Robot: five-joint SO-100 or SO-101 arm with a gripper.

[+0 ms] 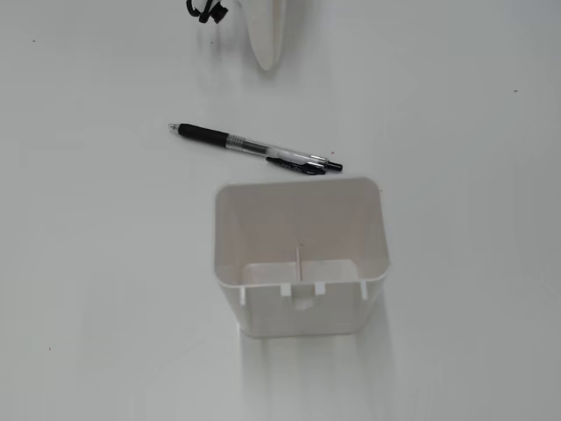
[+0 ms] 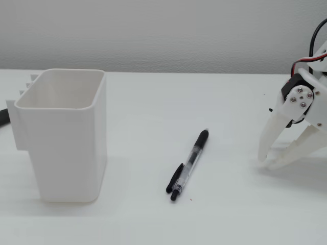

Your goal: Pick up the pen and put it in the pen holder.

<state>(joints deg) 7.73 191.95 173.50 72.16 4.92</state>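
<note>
Across both fixed views, largest item first: 1 white table, its surface running off every frame edge in a fixed view from above, so no table edge shows there; in a fixed view from the side it ends at a grey wall behind. Wide bare surface lies around all items.

Item 2: 1 white pen holder, upright, open top, rounded corners. From above, its interior shows a low divider and small slots at the near wall; nothing is visible inside it. From the side, ribs on its rear left are partly cut off by its body, and a dark object at the left frame edge behind it cannot be identified.

Item 3: 1 gripper, white, tips at or just above the table, well apart from the pen. Jaws stand parted in a narrow V, holding nothing. From above only 1 tapered finger enters at the top edge; the arm is cut off in both views.

Item 4: 1 pen, clear barrel, black grip and clip, lying flat on the table near the holder's rim, between holder and gripper, touching neither.
</note>
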